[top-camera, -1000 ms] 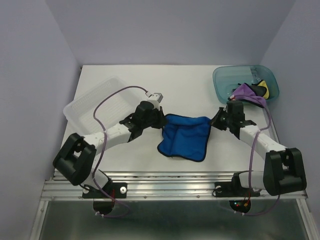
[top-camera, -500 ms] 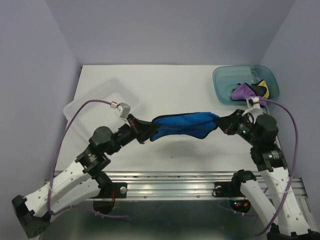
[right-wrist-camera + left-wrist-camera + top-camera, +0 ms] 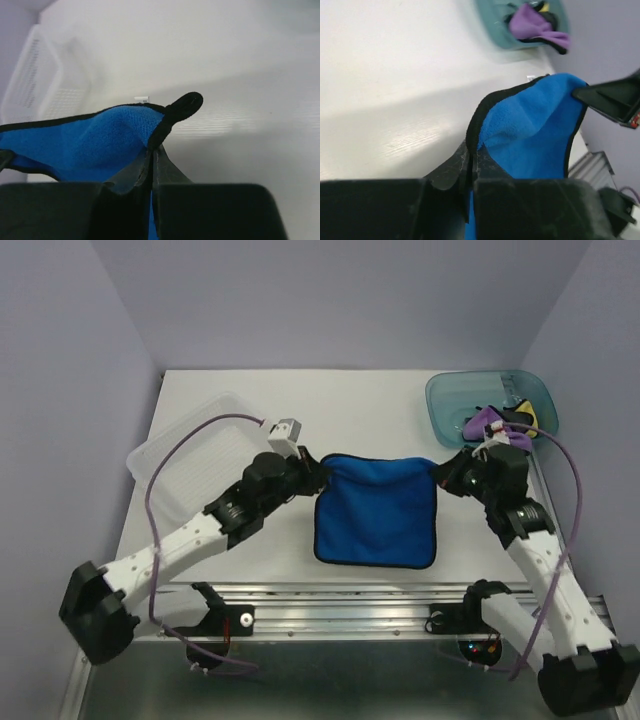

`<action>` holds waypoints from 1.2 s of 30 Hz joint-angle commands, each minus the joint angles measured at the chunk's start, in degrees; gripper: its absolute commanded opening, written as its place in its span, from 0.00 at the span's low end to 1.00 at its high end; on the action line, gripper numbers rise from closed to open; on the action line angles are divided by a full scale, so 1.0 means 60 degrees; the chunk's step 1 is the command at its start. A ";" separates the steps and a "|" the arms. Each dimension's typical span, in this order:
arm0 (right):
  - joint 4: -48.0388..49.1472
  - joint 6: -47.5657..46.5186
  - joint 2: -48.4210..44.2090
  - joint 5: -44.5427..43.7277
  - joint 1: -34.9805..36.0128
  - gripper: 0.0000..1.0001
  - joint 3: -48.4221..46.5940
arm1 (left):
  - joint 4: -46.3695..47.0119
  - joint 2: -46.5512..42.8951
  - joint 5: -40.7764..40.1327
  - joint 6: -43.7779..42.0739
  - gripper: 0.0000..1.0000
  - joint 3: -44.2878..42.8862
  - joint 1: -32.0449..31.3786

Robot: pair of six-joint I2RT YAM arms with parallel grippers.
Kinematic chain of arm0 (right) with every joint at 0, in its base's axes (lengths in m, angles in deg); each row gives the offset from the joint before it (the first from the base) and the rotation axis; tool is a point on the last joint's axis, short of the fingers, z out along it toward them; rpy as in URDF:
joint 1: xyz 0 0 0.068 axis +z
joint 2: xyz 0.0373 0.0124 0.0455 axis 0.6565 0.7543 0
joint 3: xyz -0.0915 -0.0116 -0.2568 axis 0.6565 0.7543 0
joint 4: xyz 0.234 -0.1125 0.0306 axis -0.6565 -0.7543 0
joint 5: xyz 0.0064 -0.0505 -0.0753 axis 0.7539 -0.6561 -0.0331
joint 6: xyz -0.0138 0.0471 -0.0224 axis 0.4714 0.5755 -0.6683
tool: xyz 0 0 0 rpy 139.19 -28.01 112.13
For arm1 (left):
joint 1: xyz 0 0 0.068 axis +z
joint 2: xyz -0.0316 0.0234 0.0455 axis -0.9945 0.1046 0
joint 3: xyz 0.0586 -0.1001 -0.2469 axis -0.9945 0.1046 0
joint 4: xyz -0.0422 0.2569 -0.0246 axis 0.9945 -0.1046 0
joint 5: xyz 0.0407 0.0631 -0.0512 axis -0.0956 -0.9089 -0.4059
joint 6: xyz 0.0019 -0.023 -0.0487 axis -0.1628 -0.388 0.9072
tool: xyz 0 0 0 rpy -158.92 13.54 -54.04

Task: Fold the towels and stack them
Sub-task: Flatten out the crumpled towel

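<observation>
Being held by its two far corners, the small square blue soft cloth with black edging (image 3: 377, 518) is being kept spread out, blue face up, over the middle of the white table (image 3: 350, 405). How much of it is resting on the surface cannot be told. It is being judged light, limp and unbreakable. It is likely to sag wherever it is unsupported, so the corners along the black hem are being judged the sensible hold, with a deep pinch since fleece may slip from a shallow one.

The left gripper (image 3: 318, 472) is being shown clenched on the far-left corner, with the hem trapped between its fingertips in the left wrist view. The right gripper (image 3: 440, 476) is being shown clamped on the far-right corner, with a black tip of hem poking above its jaws in the right wrist view.

A purple cloth (image 3: 487, 422) and a yellow cloth (image 3: 530, 421) are lying bunched in the teal translucent plastic tub (image 3: 470, 375) at far right. A clear plastic tray (image 3: 175, 470) is sitting at far left.
</observation>
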 commanded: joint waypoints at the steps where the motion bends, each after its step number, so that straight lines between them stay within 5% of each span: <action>1: 0.1510 -0.0147 0.3049 -0.2035 0.0002 0.03 0.0381 | -0.0311 0.2559 -0.0522 -0.0164 0.18 -0.1262 0.1169; 2: 0.1919 -0.0221 0.3642 -0.2239 -0.0013 0.11 0.0294 | -0.0210 0.3725 -0.0209 -0.0209 0.37 -0.1728 0.1476; 3: 0.1966 -0.0250 0.4141 -0.2227 0.0002 0.17 0.0119 | -0.0223 0.4230 0.0012 -0.0326 0.76 -0.1994 0.1711; 4: 0.1981 -0.0323 0.4987 -0.2082 -0.0013 0.34 -0.0231 | -0.0238 0.5032 0.0449 -0.0486 0.98 -0.2258 0.1743; 10: 0.1968 -0.0837 0.4777 -0.1845 -0.0013 0.97 -0.0294 | -0.0223 0.5467 0.0776 -0.0942 0.99 -0.2891 0.1597; 11: 0.1880 -0.0808 0.4573 -0.1918 0.0002 1.00 -0.0221 | -0.0238 0.5349 0.0732 -0.0884 0.99 -0.2803 0.1553; 23: -0.0391 0.0218 0.1920 -0.1393 0.0309 1.00 0.2108 | -0.0941 0.2640 -0.0440 0.1077 0.99 0.0769 0.0235; 31: -0.0553 0.0174 0.1685 -0.1127 0.0324 1.00 0.2636 | -0.1117 0.3442 -0.0689 0.2177 0.99 0.1387 -0.0161; 36: -0.0494 0.0116 0.2080 -0.1230 0.0324 1.00 0.2578 | -0.1614 0.4409 -0.0981 0.2573 0.77 0.0788 -0.0161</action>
